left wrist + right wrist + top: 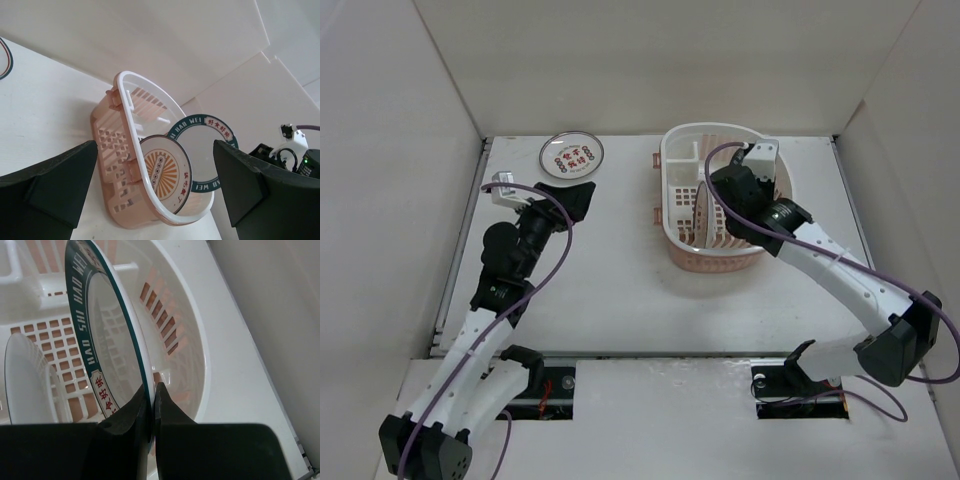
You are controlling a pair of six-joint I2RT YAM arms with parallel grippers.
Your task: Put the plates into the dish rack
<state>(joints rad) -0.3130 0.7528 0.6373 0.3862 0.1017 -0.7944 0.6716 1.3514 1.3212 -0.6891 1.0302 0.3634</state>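
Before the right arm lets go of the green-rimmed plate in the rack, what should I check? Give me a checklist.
1. Right pincer shut on the round white green-rimmed plate: ok.
2. That plate upright inside the salmon-pink plastic dish rack: ok.
3. Its bottom edge seated on the rack floor: cannot tell.
4. White orange-sunburst plate standing in the rack: ok.
5. White red-character plate loaded: not ok, it lies on the table.
6. Left pincer open: ok.

Left gripper (568, 197) spread wide, right gripper (151, 390) pinched tight
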